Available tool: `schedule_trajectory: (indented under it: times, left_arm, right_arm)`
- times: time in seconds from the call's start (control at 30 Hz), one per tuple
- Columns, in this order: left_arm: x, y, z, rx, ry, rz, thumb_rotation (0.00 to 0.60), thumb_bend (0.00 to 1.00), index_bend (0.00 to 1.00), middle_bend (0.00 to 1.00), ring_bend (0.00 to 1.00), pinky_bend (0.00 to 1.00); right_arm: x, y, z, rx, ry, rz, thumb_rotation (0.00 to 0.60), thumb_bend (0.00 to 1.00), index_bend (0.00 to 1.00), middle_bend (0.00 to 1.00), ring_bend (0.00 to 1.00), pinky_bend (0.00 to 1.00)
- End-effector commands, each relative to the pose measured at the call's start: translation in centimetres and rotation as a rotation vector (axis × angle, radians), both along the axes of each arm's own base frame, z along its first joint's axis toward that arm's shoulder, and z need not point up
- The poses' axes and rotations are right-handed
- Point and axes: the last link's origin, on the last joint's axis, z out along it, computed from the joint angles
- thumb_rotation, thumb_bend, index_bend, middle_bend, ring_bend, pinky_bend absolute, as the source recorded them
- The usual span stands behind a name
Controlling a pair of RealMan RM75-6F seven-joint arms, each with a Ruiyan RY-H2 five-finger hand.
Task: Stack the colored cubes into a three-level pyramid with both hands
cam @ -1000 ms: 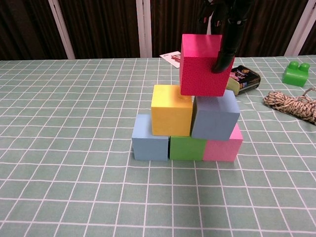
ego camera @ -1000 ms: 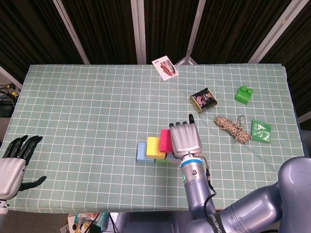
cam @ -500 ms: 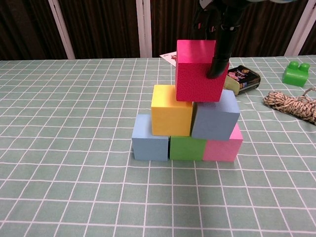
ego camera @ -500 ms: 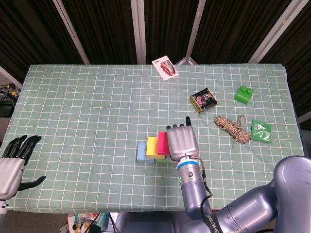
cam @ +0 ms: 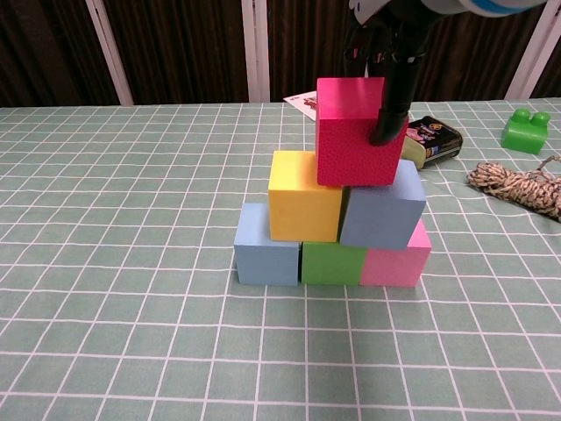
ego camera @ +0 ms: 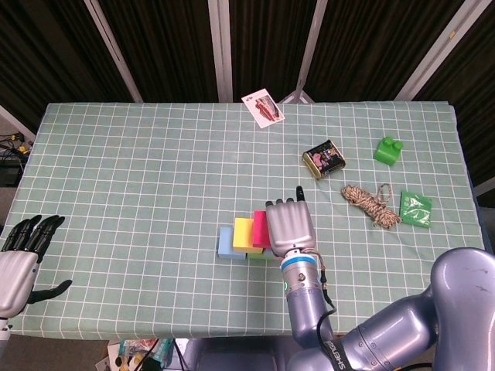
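The right robot hand (cam: 386, 53) grips the crimson foam cube (cam: 352, 132) from above, seemingly resting on the yellow cube (cam: 303, 196) and grey-blue cube (cam: 382, 207) of the middle row. The left robot hand (ego camera: 22, 259) hovers empty with fingers spread at the green checked counter (ego camera: 139, 170) edge.

The head view looks steeply down from high above the near edge of the bench (ego camera: 116, 170), taking in its whole top, with the cube stack (ego camera: 246, 238) small at lower centre of the frame. The chest view sits low and close, facing down at a slant across the bench (cam: 105, 333) toward the dark curtains, the same stack (cam: 337, 219) filling its centre. Both share the stack, the tin (ego camera: 323, 160) (cam: 431, 140) and the rope (ego camera: 370, 204) (cam: 519, 187).
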Motion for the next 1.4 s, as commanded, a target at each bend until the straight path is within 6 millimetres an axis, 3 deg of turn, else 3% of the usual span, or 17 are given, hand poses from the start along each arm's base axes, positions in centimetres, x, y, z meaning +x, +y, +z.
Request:
schedule_trajectory:
  times: [0.03, 0.77, 1.4]
  left_arm:
    - [-0.01, 0.0, -0.02, -0.002, 0.001, 0.0, 0.6, 0.06, 0.0, 0.06, 0.0, 0.0]
    - [-0.06, -0.03, 0.17, 0.002, -0.004, -0.002, 0.6, 0.06, 0.0, 0.06, 0.0, 0.0]
    - [-0.09, -0.09, 0.21, -0.001, -0.007, 0.004, 0.6, 0.06, 0.0, 0.05, 0.0, 0.0]
  right_arm:
    - [0.01, 0.06, 0.0, 0.002, 0.005, 0.0, 0.6, 0.33, 0.45, 0.58, 0.35, 0.1]
    - [-0.01, 0.29, -0.25, 0.007, 0.037, -0.011, 0.6, 0.33, 0.45, 0.58, 0.35, 0.1]
    - [0.02, 0.42, -0.11, 0.028, 0.063, -0.01, 0.6, 0.33, 0.14, 0.46, 0.2, 0.1]
